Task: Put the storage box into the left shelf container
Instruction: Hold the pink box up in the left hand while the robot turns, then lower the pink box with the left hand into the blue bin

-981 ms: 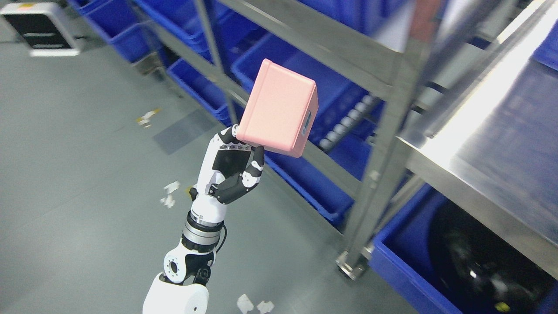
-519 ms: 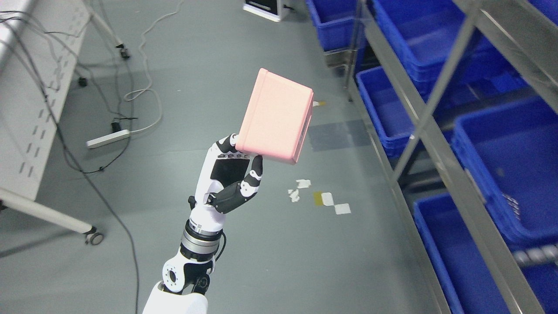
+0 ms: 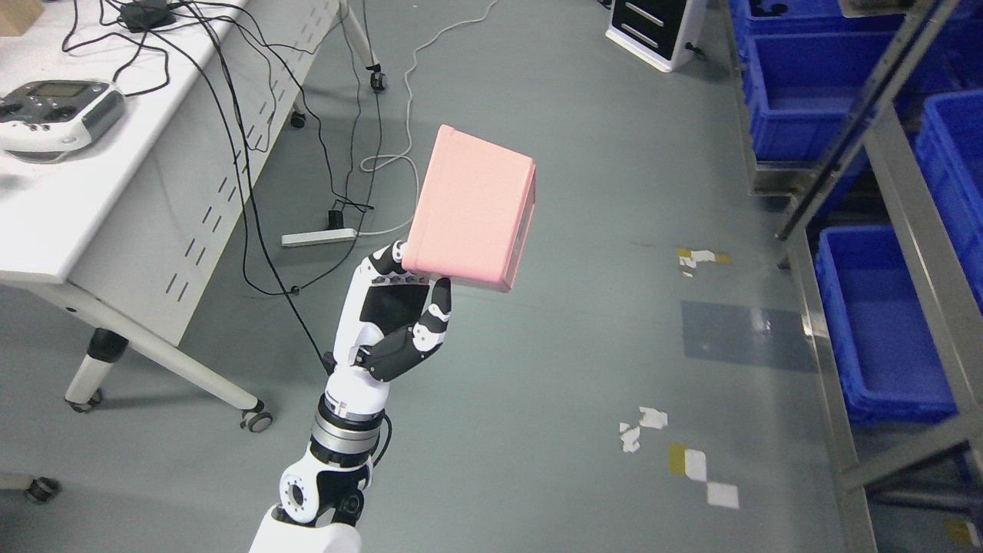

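Pink storage box sat tilted in left hand, fingers clamped on its lower edge, held over grey floor, well apart from blue bins at right.

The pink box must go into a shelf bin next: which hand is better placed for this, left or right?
Left, most likely. The left hand already grips the pink box by its lower edge, raised above the floor. No right hand is in view. The blue bins stand at the right.
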